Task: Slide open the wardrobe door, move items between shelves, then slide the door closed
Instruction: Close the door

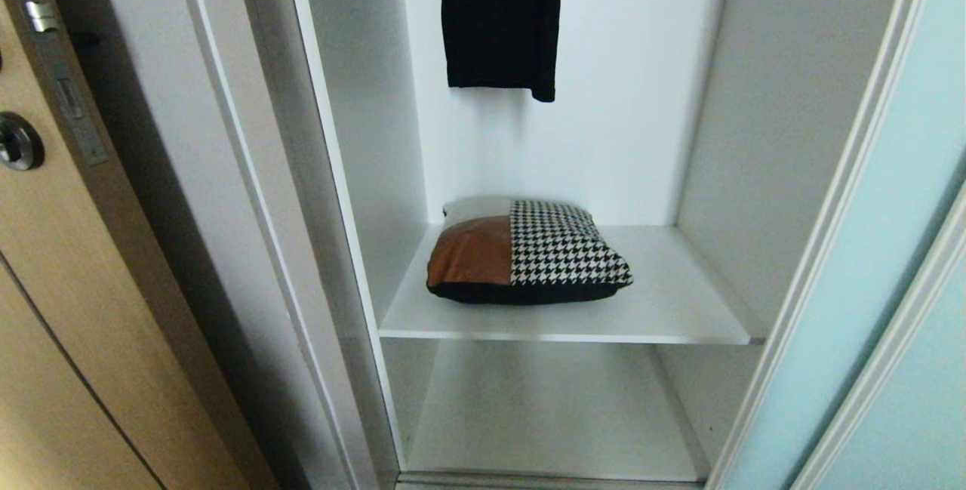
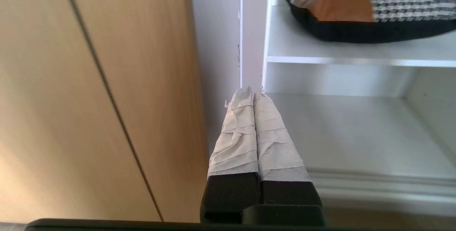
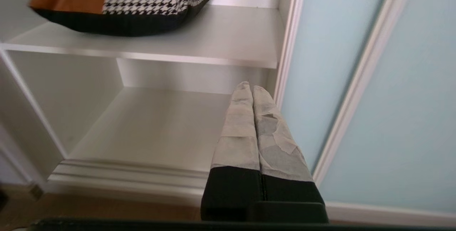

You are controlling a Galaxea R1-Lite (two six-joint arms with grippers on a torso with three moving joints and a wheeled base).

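- Two shelves are showing in the open white wardrobe: an upper shelf (image 1: 679,301) carrying the cushion, and a lower shelf (image 1: 551,414) beneath it with nothing lying on it.
- One cushion (image 1: 528,252) is lying flat on the upper shelf, toward its left side and close to the front edge; its tan leather part is facing left, its houndstooth part is facing right, and its black back is resting on the board.
- Hanging above the cushion, a black garment (image 1: 499,18) is dangling against the back wall, well apart from the cushion.
- Standing at the right, the sliding door (image 1: 868,263), a pale blue-green frosted panel in a thin light frame, is sitting pushed aside so that the compartment is lying open.
- Standing at the left, a light wood door (image 1: 53,286) with a dark round handle (image 1: 16,143) is flanking the wardrobe frame.
- Neither arm is showing in the head view.
- In the left wrist view, the left claw (image 2: 253,90) is hanging low before the left wardrobe post, its taped fingers (image 2: 235,135) pressing together fully closed and holding nothing.
- In the right wrist view, the right claw (image 3: 248,87) is hanging low before the lower shelf near the sliding door's frame, its taped fingers (image 3: 238,127) also pressing together fully closed and holding nothing.
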